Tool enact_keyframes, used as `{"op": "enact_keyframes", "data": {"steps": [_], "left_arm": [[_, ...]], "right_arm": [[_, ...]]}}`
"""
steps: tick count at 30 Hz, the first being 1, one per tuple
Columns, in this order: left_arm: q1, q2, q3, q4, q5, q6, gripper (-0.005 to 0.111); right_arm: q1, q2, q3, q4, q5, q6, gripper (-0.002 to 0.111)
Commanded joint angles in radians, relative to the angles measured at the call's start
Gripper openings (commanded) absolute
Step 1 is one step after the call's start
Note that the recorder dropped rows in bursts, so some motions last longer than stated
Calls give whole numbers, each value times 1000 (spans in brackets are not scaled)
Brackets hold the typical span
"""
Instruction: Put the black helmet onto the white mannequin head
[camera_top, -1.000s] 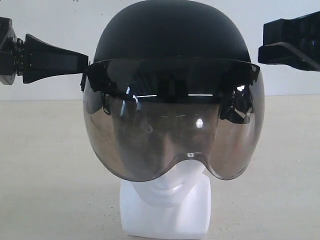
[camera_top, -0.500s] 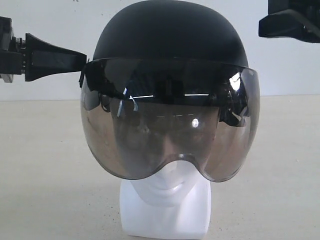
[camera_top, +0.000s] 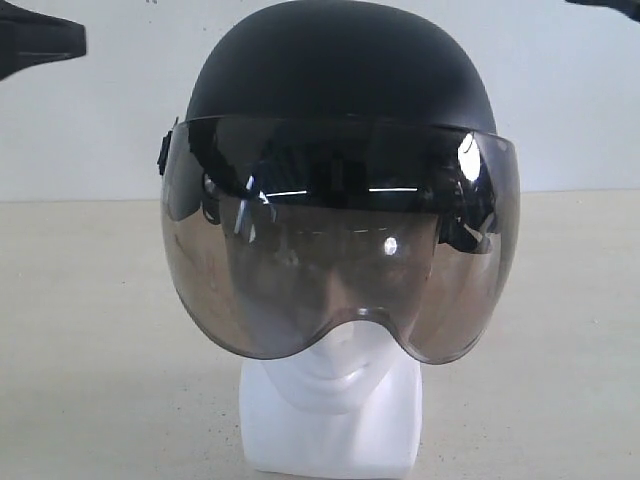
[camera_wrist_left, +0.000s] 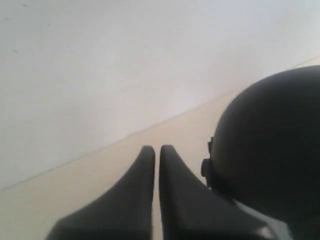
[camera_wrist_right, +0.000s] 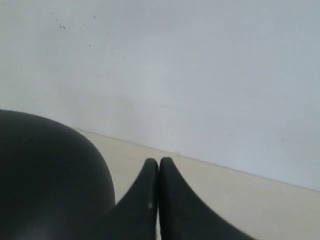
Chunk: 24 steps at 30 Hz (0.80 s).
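Tabletop (camera_top: 80, 350): helmet (camera_top: 340, 70) atop mannequin head (camera_top: 330, 425)

A pale beige table (camera_top: 90, 340) with a matte, faintly mottled top fills the lower part of the scene. Behind the table stands a plain white wall (camera_top: 90, 130), which meets the table's far edge in one straight, level line. High on the wall, well above the table, the right wrist view shows a few tiny dark specks (camera_wrist_right: 62, 24), scattered close together.

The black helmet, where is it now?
In the exterior view, the black helmet sits in the middle, worn on the white mannequin head.
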Motion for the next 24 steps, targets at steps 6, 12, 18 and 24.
{"op": "enact_keyframes", "data": {"steps": [6, 12, 18, 24], "left_arm": [[35, -404, 343, -30, 385, -21, 4], [35, -643, 578, -75, 588, -21, 4], [33, -810, 697, -69, 550, -19, 4], [31, -887, 722, -69, 526, -19, 4]], "right_arm": [[0, -378, 353, -13, -334, -32, 0], [0, -610, 560, -7, -247, -24, 0], [0, -703, 609, 16, 6, 43, 0], [0, -713, 609, 20, 62, 47, 0]]}}
